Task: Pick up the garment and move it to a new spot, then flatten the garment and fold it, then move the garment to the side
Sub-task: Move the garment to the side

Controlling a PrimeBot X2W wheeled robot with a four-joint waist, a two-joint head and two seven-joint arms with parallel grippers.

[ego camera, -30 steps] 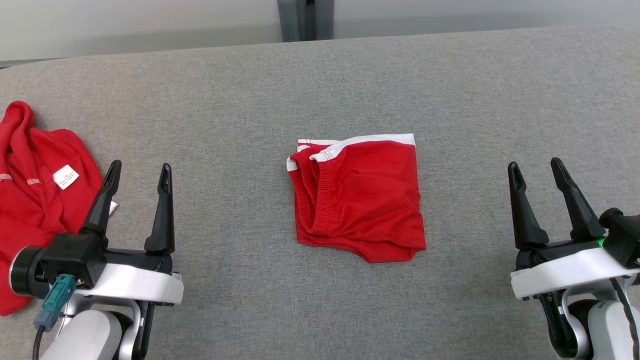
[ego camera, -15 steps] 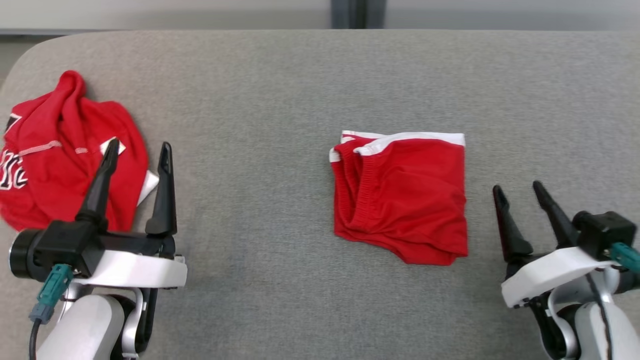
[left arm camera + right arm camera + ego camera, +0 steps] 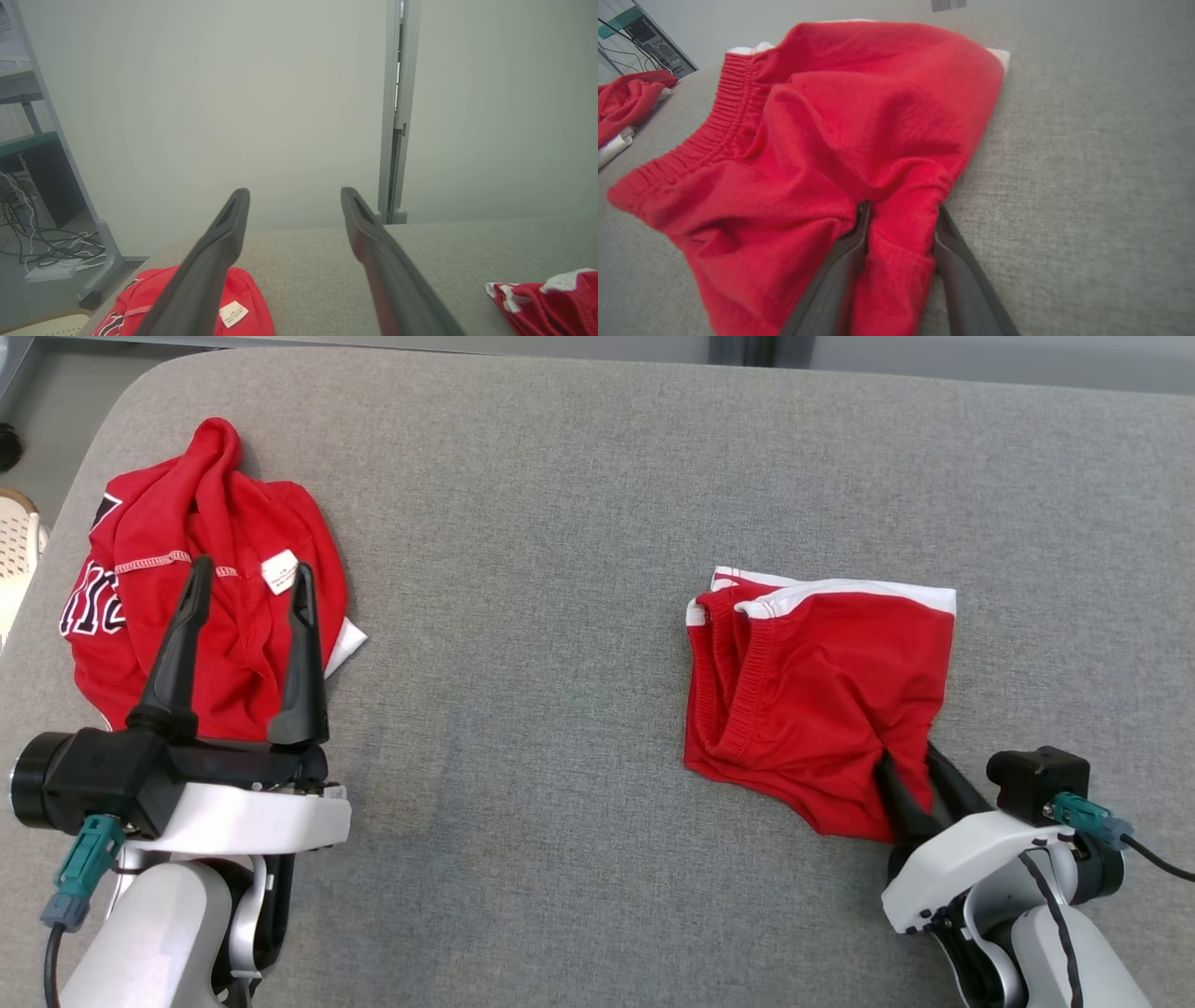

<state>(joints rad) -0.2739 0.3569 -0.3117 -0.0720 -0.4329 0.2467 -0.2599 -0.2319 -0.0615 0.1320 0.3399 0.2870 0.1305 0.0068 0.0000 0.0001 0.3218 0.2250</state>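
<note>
Red shorts [image 3: 812, 691]: corner between 2 fingers [image 3: 840, 261] of right gripper [image 3: 907, 763] (bunched)

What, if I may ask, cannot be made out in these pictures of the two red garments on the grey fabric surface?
Head view: the right gripper has its tips pressed into the folded red shorts with white trim; whether it grips is unclear.
Head view: print on the white label of the crumpled red jersey is too small.
Left wrist view: the shorts are cut off by the right edge.
</note>
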